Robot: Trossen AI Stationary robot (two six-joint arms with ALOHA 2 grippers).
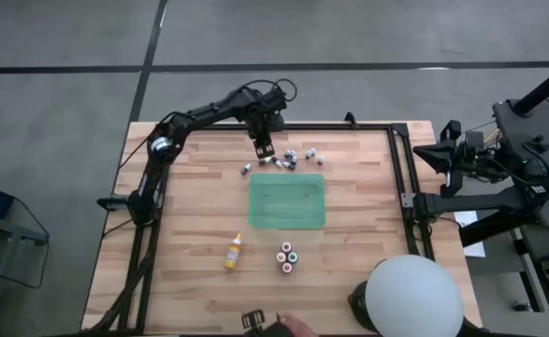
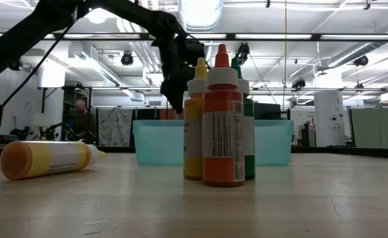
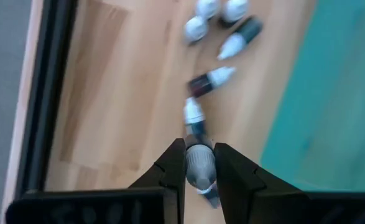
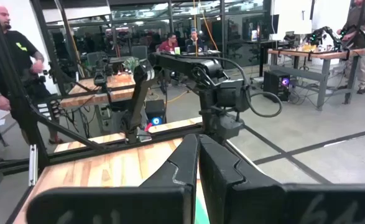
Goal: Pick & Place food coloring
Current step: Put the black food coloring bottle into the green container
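Several tiny food coloring bottles lie scattered on the wood near the table's far edge, just beyond the green bin. My left gripper hangs over the left end of that scatter, shut on one pale-capped bottle. A few colour-topped bottles stand upright near the bin's near edge, and a yellow-orange dropper bottle lies on its side to their left. My right gripper is shut and parked off the table's right side. My left gripper pinches the tiny bottle between its two fingers at the pale cap. The fingers come steeply from above, pointing down. The bottle's dark body sticks out past the fingertips, and the bottle is held above the others on the wood.
A black frame rail runs along the table's right and far edges. A white round object and a person's hand are at the near edge. In the low view the standing bottles block the middle. Bare wood lies left of the bin.
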